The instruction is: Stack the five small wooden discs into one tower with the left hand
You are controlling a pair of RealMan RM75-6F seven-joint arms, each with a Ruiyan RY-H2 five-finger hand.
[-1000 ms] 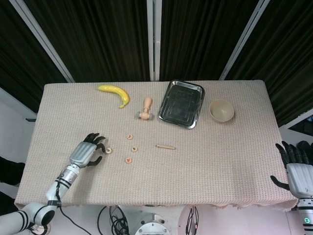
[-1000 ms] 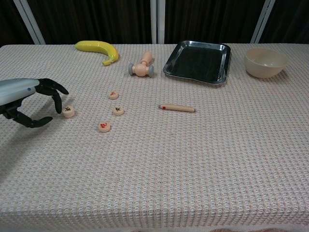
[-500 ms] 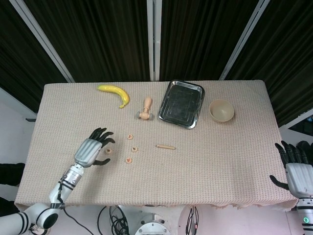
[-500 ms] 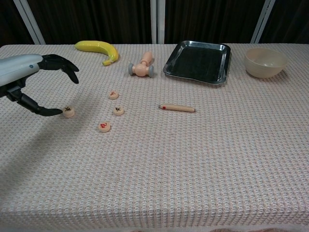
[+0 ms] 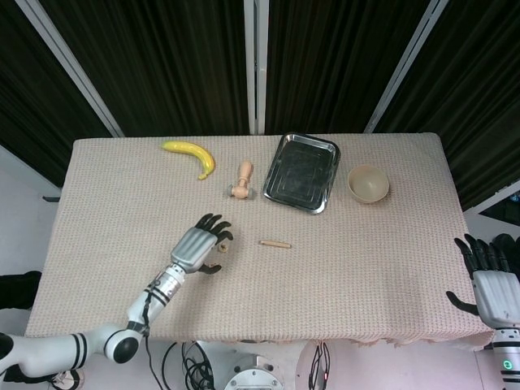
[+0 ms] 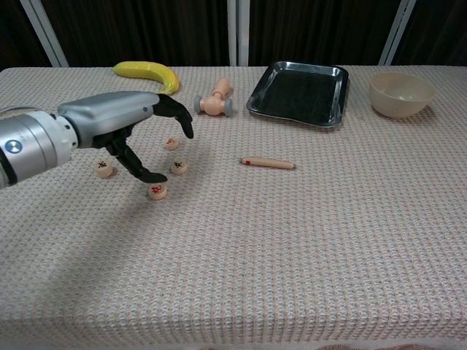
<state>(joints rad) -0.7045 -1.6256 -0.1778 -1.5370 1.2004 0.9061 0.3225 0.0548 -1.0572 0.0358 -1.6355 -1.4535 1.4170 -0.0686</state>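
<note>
Four small wooden discs are visible in the chest view, all lying flat and separate on the surface; none is stacked. Disc with red mark (image 6: pixel 157 191) lies nearest the camera, just below the left hand's thumb tip. Disc with dark mark (image 6: pixel 179 167) sits just beside the thumb tip, to its right. Another red-marked disc (image 6: pixel 171 143) lies further back, under the forward fingers. The leftmost disc (image 6: pixel 105 168) sits apart from the other three, just below the hand's wrist side. A fifth disc cannot be made out in either view; in the head view the hand covers most of the group.

Left hand (image 6: pixel 135 124) hovers over the cluster, palm down, fingers (image 6: pixel 177 117) spread and curved, thumb reaching down toward the surface between the near discs. It holds nothing; whether the thumb tip touches a disc cannot be told. In the head view the same hand (image 5: pixel 197 246) sits left of centre on the surface (image 5: pixel 366 276), forearm running back to the lower left.

Right hand (image 5: pixel 490 272) is at the far right edge, off the surface, fingers apart and pointing up, grasping nothing.

Other items: small wooden stick (image 6: pixel 268 162) to the right of the discs; wooden mallet-like toy (image 6: pixel 214 101) behind them; banana (image 6: pixel 147 74) at the back left; metal tray (image 6: pixel 300 93) at the back centre; beige bowl (image 6: pixel 400 94) at the back right.
</note>
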